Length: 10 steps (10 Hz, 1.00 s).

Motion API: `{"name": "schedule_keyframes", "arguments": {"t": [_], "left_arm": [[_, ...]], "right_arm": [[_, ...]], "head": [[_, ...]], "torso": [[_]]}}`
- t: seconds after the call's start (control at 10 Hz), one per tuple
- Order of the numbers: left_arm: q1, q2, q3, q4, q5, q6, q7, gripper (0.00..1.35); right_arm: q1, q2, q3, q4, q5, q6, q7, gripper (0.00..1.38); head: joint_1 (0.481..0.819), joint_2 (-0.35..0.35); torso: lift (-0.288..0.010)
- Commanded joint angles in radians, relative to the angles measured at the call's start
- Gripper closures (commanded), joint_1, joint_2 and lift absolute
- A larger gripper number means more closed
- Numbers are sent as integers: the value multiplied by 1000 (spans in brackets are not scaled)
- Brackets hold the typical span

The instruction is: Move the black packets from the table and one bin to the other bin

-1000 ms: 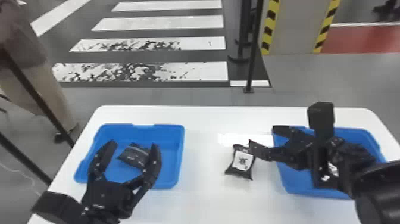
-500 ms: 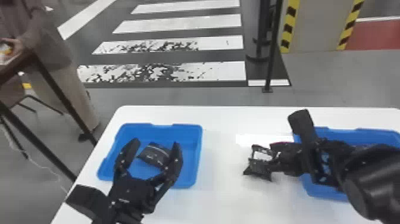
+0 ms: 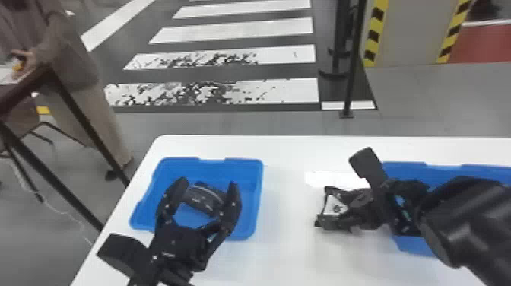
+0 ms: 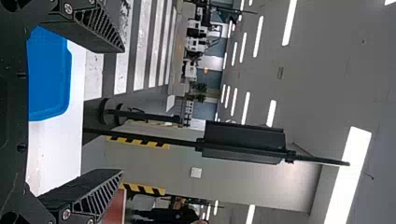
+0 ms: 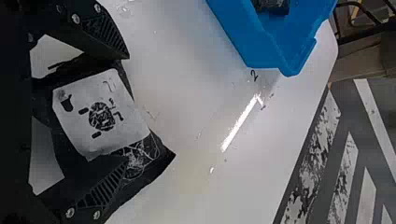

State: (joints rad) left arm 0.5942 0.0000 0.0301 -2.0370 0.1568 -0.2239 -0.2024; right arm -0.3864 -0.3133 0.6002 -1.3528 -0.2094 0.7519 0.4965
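Observation:
Fingers spread, my left gripper [image 3: 208, 182] stays over the left blue bin [image 3: 251, 235], with a black packet [image 3: 203, 198] visible between its fingers in the head view. The left wrist view has that left gripper [image 4: 123, 111] open and holding nothing. On the table between the bins, my right gripper [image 3: 323, 205] has its fingers at either side of a black packet with a white label [image 3: 334, 207]. In the right wrist view the labelled packet [image 5: 100, 112] lies across the span of the right gripper [image 5: 127, 107], which stands open, one finger overlapping the packet's edge.
The right blue bin [image 3: 410, 243] is partly covered by my right arm. The left bin [image 5: 261, 46] shows in the right wrist view with something dark in it. White table [image 3: 289, 251] lies between the bins. Behind stands a thin black post [image 3: 353, 68].
My right gripper has moved left, from the packet's right edge to around it. The head view has turned left, shifting the scene rightward. My left gripper has stayed over its bin.

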Motion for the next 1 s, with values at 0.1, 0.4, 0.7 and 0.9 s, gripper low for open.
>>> {"name": "schedule_keyframes", "arguments": {"t": [0.1,0.4,0.7,0.9], "left_arm": [[0,-3,2,9,17,-9,0,114],[5,-2,6,9,19,-22,0,114],[12,-2,12,9,19,-39,-2,114],[17,-3,20,9,19,-49,-2,114]], "right_arm": [[-16,-3,46,9,0,16,-16,898],[13,-4,30,-72,-14,14,-49,1227],[138,-7,-134,-322,34,-35,-72,1227],[340,25,-413,-585,158,-33,-88,1227]], "head": [[695,172],[695,189],[695,215],[695,202]], "torso": [[-110],[-110],[-110],[-110]]}}
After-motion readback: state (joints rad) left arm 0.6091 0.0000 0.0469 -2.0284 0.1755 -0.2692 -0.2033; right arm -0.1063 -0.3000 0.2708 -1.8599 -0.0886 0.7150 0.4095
